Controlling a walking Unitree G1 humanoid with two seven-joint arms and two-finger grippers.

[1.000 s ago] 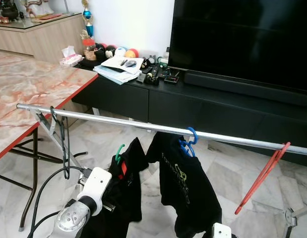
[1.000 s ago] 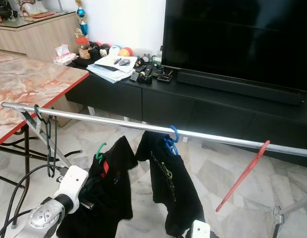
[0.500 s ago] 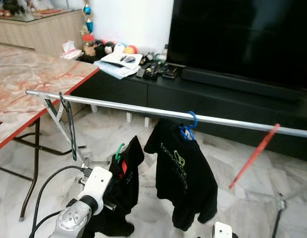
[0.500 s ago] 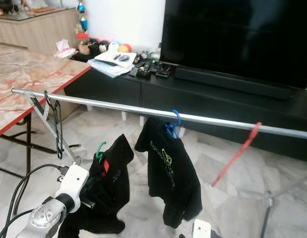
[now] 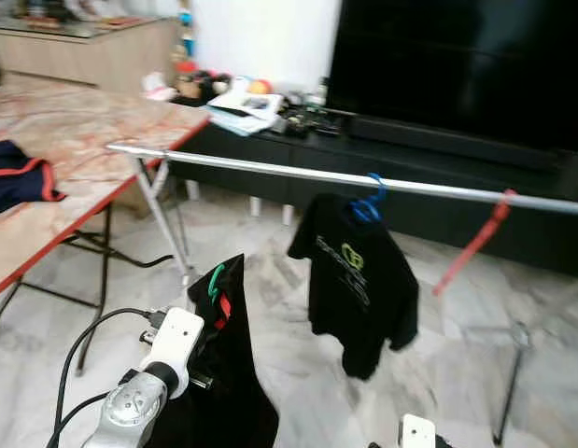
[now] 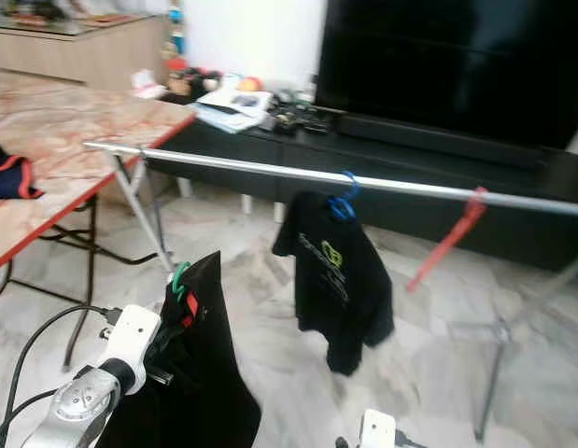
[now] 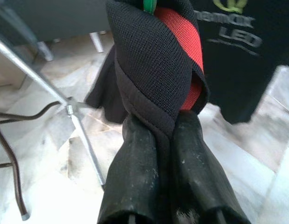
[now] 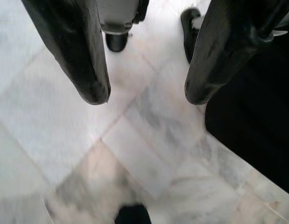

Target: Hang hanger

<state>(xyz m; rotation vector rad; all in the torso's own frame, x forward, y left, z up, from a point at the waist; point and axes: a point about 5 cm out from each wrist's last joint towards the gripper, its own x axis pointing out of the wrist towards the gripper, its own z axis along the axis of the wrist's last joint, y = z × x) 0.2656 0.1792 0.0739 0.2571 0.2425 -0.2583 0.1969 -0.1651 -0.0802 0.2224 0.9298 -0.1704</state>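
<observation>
A: Status, left gripper (image 7: 165, 140)?

B: Fingers clamped on black garment (image 5: 228, 373) at collar, w/ green hanger (image 5: 215, 280) hook above. Load sits below and short of the rail (image 5: 270, 169). Right gripper (image 8: 144, 88): fingers spread, nothing between, pointing at floor (image 8: 65, 154).

A: Handling?

B: Judged: fabric soft, limp, likely to swing; hanger light, stiff. Hold near hook is correct; cloth could slip on fingers.

A: Clearance?

B: Along the rail: bare stretch between the dark hanger near its table-side end and the blue hanger (image 5: 368, 207) w/ printed shirt (image 5: 359, 280). Red hanger (image 5: 475, 243) farther along. Table (image 5: 74, 159) edge close by rail end; approx. room adequate. Frames blurred.
</observation>
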